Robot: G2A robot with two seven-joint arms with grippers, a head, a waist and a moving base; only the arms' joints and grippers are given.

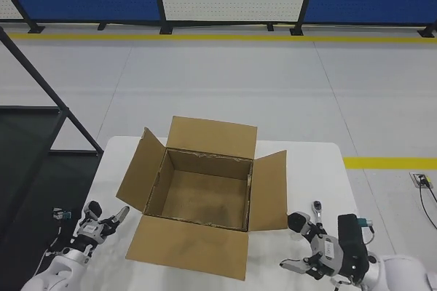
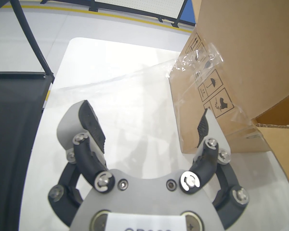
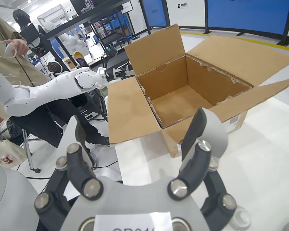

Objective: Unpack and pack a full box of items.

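Standing upright, box (image 1: 204,195), open mouth facing up

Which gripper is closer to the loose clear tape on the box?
Left. The left gripper is beside the box wall that carries the tape, jaws open. The right gripper is off the opposite side, with the box between.

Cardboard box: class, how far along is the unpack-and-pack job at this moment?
Done: the cardboard box stands with all four flaps open and its inside bare, so unpacking looks finished. In hand: nothing; the left gripper and right gripper are both open, one at each side of the box. To do: all the packing.
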